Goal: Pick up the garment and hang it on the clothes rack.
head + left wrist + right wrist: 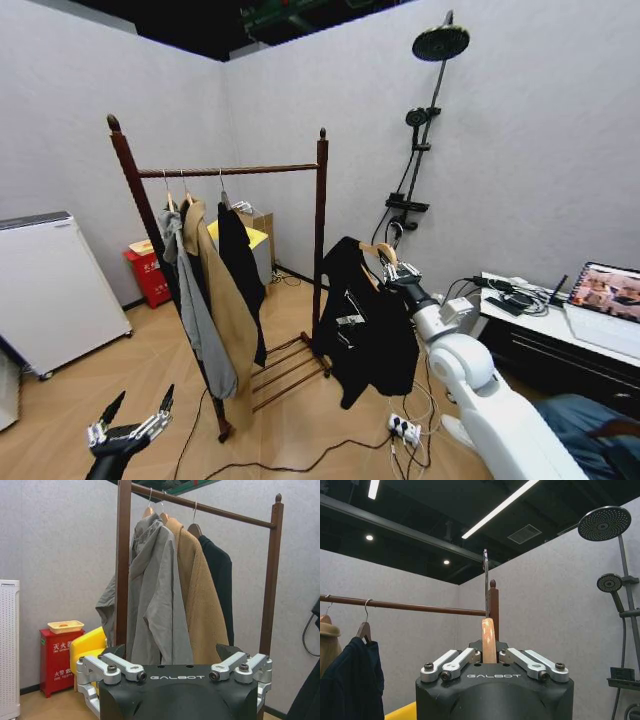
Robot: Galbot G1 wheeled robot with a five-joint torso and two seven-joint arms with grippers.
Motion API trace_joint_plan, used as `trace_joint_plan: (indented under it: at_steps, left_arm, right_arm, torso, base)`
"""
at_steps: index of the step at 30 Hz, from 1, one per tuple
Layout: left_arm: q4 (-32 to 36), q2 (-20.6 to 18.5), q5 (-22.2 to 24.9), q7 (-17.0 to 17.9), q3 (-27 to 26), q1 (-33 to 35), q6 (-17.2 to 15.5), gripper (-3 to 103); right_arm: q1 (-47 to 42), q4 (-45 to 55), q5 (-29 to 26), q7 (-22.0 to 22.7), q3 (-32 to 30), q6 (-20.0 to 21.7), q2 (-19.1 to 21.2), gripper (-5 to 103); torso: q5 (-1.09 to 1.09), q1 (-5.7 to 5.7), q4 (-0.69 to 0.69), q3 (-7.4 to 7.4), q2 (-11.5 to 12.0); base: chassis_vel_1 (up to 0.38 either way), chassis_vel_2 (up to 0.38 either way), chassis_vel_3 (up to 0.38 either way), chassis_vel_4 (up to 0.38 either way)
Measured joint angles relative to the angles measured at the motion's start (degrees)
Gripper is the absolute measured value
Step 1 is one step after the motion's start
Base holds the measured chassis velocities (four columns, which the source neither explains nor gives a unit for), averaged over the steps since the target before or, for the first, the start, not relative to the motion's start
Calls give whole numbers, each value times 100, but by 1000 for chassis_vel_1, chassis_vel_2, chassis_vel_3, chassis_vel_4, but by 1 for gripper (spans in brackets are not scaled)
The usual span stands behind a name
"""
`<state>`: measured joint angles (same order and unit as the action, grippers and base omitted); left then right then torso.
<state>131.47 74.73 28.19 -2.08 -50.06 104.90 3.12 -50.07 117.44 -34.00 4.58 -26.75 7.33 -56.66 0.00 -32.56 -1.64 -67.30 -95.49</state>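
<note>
The left gripper (135,413) hangs low above the wooden floor, jaws spread. Right of it stands the tall reddish-brown wooden clothes rack (228,171), carrying a grey jacket (195,310), tan coat (228,310) and plain black garment (240,265). Just right of its far post, the right gripper (398,275) pinches the light wooden hanger (489,640) of the black graphic T-shirt (365,325), held in the air.

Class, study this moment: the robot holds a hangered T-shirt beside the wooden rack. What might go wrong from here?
1. The right gripper pinches only the light wooden hanger; the black T-shirt with a white graphic may swing or slip.
2. The hanger's hook sits below the dark reddish-brown rack's rail, beside the post, and might snag.
3. Floor cables could catch the base.
</note>
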Motion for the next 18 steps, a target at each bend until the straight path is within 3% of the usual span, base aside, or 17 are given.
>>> trace_joint_plan:
  at_steps: [8, 18]
  left_arm:
    - [0, 0, 0, 0, 0, 0, 0, 100]
    - [0, 0, 0, 0, 0, 0, 0, 100]
  right_arm:
    - [-21, 154, -150, -152, -23, 48, 69, 10]
    - [14, 392, -419, -307, -75, 115, 158, 10]
  torso:
    - [1, -2, 2, -1, 1]
    - [2, -2, 3, -1, 1]
  base:
    - [-178, 171, 188, -179]
    - [-272, 273, 261, -290]
